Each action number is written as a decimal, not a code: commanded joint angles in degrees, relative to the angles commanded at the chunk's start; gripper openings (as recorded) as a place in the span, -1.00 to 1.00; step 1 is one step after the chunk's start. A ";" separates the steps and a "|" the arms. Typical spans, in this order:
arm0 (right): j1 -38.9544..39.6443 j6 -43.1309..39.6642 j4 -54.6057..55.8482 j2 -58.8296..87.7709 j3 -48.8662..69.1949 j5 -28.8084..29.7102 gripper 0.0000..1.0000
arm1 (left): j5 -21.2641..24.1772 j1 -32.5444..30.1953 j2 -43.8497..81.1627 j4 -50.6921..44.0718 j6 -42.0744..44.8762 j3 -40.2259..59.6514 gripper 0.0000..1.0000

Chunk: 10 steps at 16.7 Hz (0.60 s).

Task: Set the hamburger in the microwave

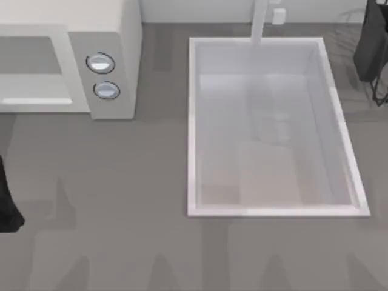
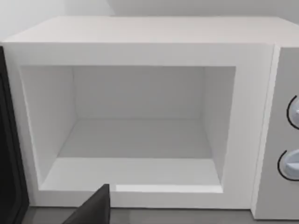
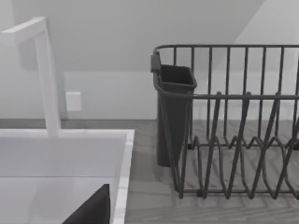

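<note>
The microwave (image 1: 115, 36) stands at the table's back left, off-white, with two round knobs (image 1: 100, 63) on its side panel. In the left wrist view its door hangs open at the edge and the white cavity (image 2: 140, 140) holds nothing. A black part of my left gripper (image 2: 93, 210) shows just in front of the cavity's sill, and the left arm (image 1: 7, 206) sits at the table's left edge. A black part of my right gripper (image 3: 93, 210) shows in the right wrist view. The hamburger is out of view.
A white rectangular sink (image 1: 193, 121) with a faucet (image 1: 259, 21) fills the middle and right of the table. A dark wire dish rack (image 3: 233, 116) with a cutlery cup (image 3: 174, 112) stands beyond the sink's right side (image 1: 371, 48).
</note>
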 joint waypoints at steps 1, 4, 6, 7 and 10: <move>0.00 0.00 0.00 0.00 0.00 0.00 1.00 | 0.00 0.00 0.00 0.00 0.00 0.00 1.00; 0.00 0.00 0.00 0.00 0.00 0.00 1.00 | -0.28 0.76 1.76 -1.46 1.39 1.65 1.00; 0.00 0.00 0.00 0.00 0.00 0.00 1.00 | -0.49 2.11 5.95 -4.35 4.02 5.56 1.00; 0.00 0.00 0.00 0.00 0.00 0.00 1.00 | -0.42 2.87 8.95 -6.15 5.59 8.30 1.00; 0.00 0.00 0.00 0.00 0.00 0.00 1.00 | 0.57 5.24 21.42 -12.77 11.08 18.50 1.00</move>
